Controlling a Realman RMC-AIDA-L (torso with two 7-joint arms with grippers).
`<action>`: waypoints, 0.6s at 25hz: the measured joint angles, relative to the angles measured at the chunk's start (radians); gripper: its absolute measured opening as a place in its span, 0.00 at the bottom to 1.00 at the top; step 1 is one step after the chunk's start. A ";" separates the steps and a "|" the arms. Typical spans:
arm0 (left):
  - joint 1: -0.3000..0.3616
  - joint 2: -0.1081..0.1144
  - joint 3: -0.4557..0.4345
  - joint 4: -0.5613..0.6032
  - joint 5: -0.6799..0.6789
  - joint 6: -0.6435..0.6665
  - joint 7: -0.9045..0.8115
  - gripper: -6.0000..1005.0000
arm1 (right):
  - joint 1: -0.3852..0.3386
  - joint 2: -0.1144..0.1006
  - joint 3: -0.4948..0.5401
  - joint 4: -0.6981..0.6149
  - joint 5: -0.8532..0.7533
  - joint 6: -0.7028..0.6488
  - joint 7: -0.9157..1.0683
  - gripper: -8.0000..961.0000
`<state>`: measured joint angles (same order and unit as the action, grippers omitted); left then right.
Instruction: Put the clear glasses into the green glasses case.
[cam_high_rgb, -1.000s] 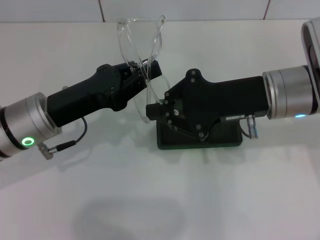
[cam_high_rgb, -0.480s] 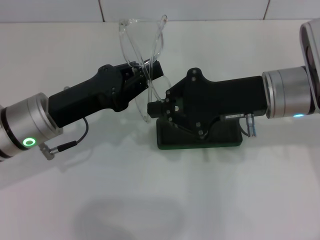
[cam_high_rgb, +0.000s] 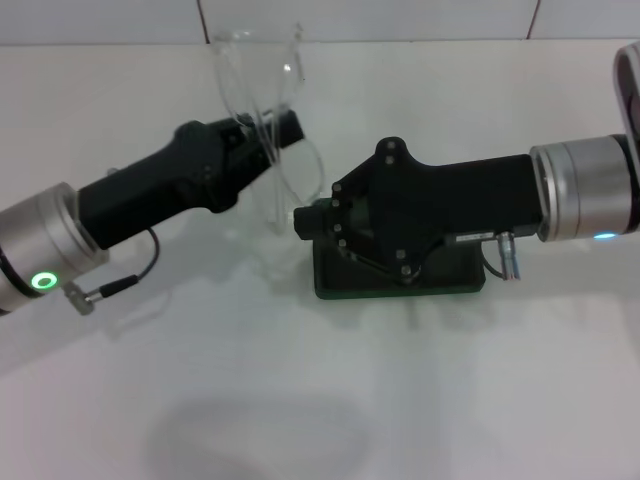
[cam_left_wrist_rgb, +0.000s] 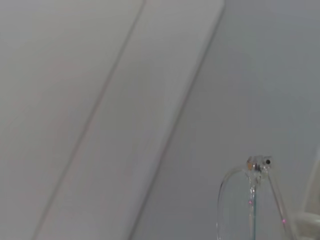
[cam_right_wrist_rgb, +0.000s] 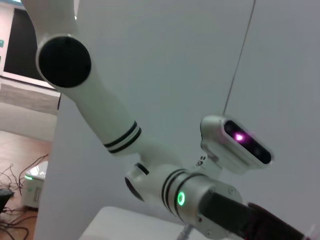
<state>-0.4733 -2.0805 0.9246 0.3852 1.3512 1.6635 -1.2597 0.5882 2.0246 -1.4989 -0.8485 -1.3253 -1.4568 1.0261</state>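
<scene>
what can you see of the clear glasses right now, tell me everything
The clear glasses are fully transparent plastic, with big rounded lenses and clear temple arms. They are held up off the white table, standing roughly on end, one lens hanging below the grip and the rest rising above it. The left gripper has its jaws shut on them near the middle. They hang beside the green glasses case, not in it. The left wrist view shows a lens edge and hinge.

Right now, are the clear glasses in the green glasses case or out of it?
Out. The left gripper holds the clear glasses in the air, beside the green glasses case.
</scene>
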 joint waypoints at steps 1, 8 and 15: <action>0.002 0.002 -0.008 0.001 0.001 -0.004 0.003 0.14 | -0.006 0.000 0.000 -0.009 0.003 -0.003 0.000 0.03; 0.023 0.015 -0.043 0.011 0.004 -0.037 0.015 0.14 | -0.084 -0.001 -0.006 -0.110 0.007 -0.024 0.006 0.03; 0.060 0.032 -0.041 0.070 0.005 -0.029 0.019 0.14 | -0.224 -0.010 0.027 -0.255 0.007 -0.080 0.089 0.03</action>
<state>-0.4132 -2.0488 0.8840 0.4548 1.3563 1.6350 -1.2406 0.3640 2.0142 -1.4716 -1.1036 -1.3182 -1.5371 1.1149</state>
